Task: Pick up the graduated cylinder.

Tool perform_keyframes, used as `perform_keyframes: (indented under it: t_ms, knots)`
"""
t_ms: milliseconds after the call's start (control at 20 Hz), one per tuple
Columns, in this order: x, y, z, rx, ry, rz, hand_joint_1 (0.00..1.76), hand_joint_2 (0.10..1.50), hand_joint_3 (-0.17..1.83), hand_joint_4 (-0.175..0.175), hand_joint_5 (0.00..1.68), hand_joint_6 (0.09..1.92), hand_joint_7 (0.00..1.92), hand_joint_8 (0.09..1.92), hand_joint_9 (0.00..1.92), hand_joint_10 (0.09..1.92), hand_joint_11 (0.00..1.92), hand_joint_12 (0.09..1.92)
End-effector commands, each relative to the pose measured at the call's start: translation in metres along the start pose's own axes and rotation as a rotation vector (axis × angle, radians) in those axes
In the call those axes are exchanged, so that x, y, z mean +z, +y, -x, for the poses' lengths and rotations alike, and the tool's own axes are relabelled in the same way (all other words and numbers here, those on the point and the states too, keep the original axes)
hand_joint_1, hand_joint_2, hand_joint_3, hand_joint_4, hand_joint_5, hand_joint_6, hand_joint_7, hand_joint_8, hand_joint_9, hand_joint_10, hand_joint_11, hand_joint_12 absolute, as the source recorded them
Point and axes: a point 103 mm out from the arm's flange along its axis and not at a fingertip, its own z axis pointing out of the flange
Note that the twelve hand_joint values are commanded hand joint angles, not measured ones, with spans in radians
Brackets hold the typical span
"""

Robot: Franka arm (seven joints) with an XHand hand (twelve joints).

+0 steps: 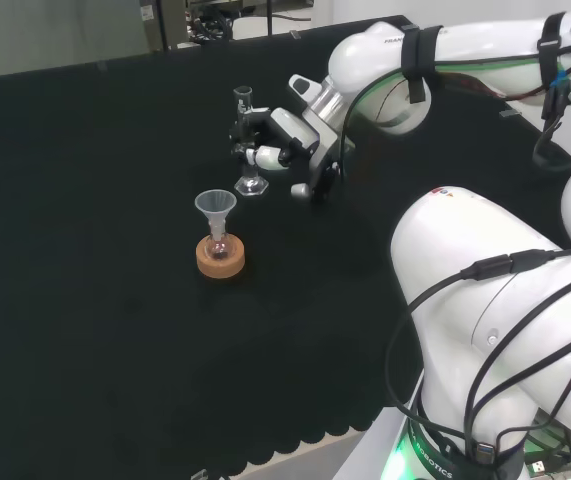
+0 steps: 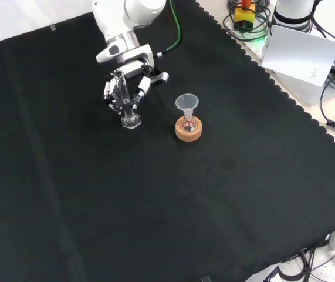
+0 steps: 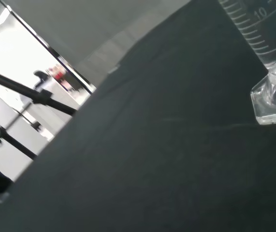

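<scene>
The hand (image 2: pixel 133 82) has its fingers curled round the graduated cylinder (image 2: pixel 124 97), whose base is off the cloth (image 2: pixel 155 205). From the head view, a funnel-topped flask (image 1: pixel 217 222) sits at seven o'clock of it; the wrist view shows the cylinder's printed marks.

On my bench's black cloth (image 2: pixel 155 205) stands a cork ring (image 2: pixel 189 130) holding a small flask (image 1: pixel 220 243), a clear funnel (image 2: pixel 186 104) resting in its neck. A white sheet of paper (image 2: pixel 299 56) lies beyond the cloth's scalloped edge.

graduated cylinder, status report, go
Hand around the graduated cylinder, fingers curled at its tube. Cylinder upright, base off the cloth. Funnel in flask on cork ring stands apart, not in the way.
</scene>
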Motion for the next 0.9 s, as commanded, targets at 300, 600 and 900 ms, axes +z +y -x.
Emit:
perform_keyframes:
  t_ms: [300, 600, 900]
  knots:
    - [-0.039, -0.011, -0.021, -0.006, -0.17, -0.102, 1.23, 1.18, 0.0, -0.175, 0.83, 1.2, 0.88, 1.19, 1.28, 0.19, 0.84, 1.1]
    - [-0.056, -0.032, -0.037, 0.025, -0.231, -0.151, 1.23, 1.18, 0.0, -0.175, 0.84, 1.19, 0.88, 1.19, 1.29, 0.19, 0.84, 1.11]
    - [-0.069, -0.067, -0.06, 0.052, -0.293, -0.193, 1.23, 1.18, 0.0, -0.175, 0.84, 1.19, 0.88, 1.18, 1.28, 0.18, 0.84, 1.11]
